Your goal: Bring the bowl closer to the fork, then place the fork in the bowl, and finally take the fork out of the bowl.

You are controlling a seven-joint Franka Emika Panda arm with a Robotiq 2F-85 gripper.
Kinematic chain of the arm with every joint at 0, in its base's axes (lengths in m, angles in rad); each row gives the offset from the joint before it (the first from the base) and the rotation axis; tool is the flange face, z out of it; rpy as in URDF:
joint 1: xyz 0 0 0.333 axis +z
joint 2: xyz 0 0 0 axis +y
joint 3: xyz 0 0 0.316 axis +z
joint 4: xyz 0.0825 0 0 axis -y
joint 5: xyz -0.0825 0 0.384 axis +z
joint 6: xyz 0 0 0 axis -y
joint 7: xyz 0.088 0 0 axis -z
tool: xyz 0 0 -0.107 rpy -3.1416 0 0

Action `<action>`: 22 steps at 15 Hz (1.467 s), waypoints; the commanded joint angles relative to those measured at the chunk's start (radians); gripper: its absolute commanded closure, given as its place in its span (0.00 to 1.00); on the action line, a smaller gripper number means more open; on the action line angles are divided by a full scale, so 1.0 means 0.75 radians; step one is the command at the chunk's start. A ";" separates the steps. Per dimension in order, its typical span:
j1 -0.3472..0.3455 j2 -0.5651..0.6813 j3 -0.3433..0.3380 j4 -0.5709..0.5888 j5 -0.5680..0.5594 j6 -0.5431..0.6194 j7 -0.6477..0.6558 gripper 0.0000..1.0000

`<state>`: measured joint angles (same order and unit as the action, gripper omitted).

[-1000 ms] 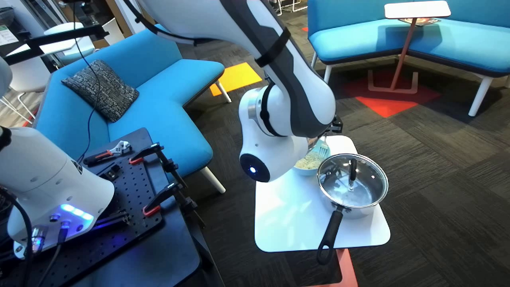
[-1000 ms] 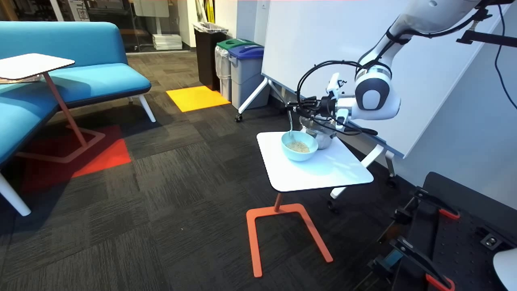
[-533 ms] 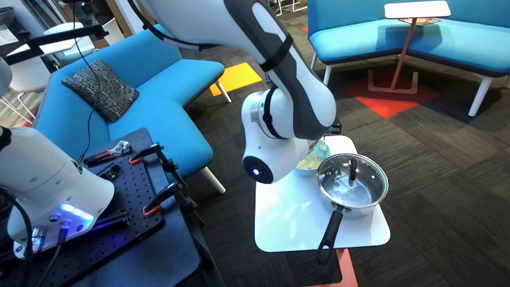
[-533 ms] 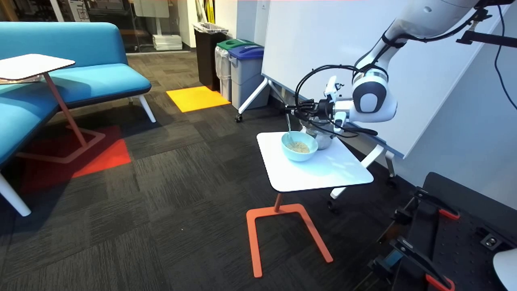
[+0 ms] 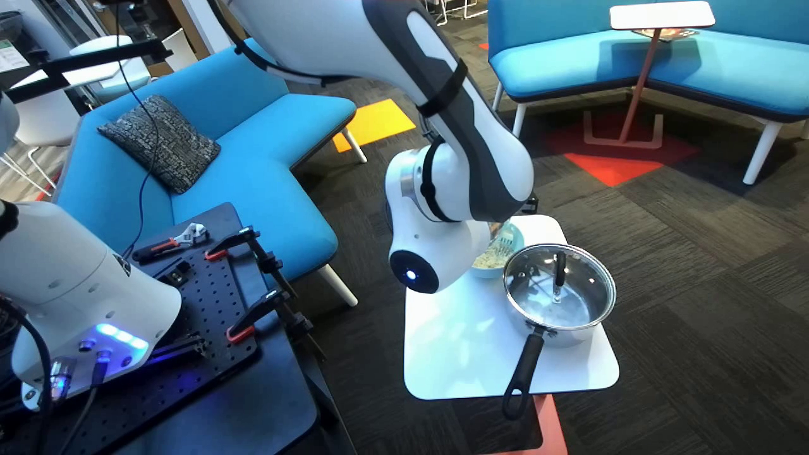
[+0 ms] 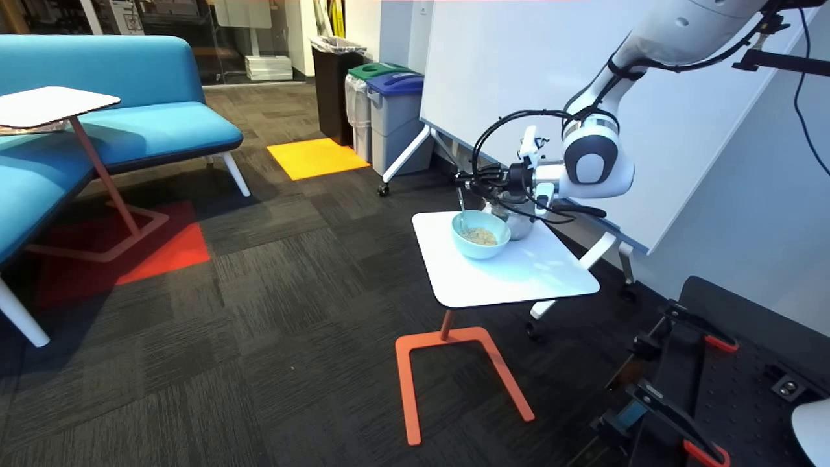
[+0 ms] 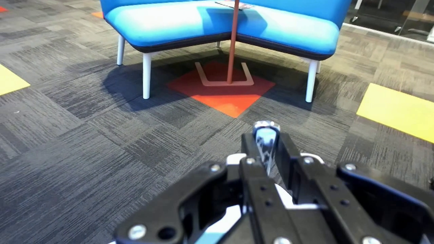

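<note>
The bowl [image 6: 478, 250] is light blue, holds a pale grainy food and stands on the small white table. It also shows in an exterior view [image 5: 488, 273], partly behind the arm, and as a sliver in the wrist view [image 7: 207, 238]. My gripper [image 6: 462, 180] is shut on the upper end of the fork [image 6: 462, 202]. In the wrist view the shiny fork handle [image 7: 266, 138] stands between the fingertips of my gripper [image 7: 266, 145]. The fork is nearly upright, its tines inside the bowl near the wall. I cannot tell whether the tines touch the food.
A steel pan [image 5: 531, 328] with a glass lid [image 5: 556, 291] stands beside the bowl. Its black handle [image 5: 524, 376] juts over the edge of the white table [image 5: 442, 354]. A whiteboard [image 6: 519, 71] stands behind the arm. Blue benches [image 5: 253, 170] stand around.
My gripper, still shut on the fork, has moved a little down and sideways, to the left in the view that shows the whiteboard. The bowl and the pan have not visibly moved.
</note>
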<state>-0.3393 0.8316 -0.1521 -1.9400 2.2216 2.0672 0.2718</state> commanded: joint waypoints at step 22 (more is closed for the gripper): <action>-0.026 0.016 -0.036 0.026 -0.072 -0.033 0.103 0.95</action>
<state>-0.3605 0.8439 -0.1820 -1.9326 2.1570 2.0647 0.3773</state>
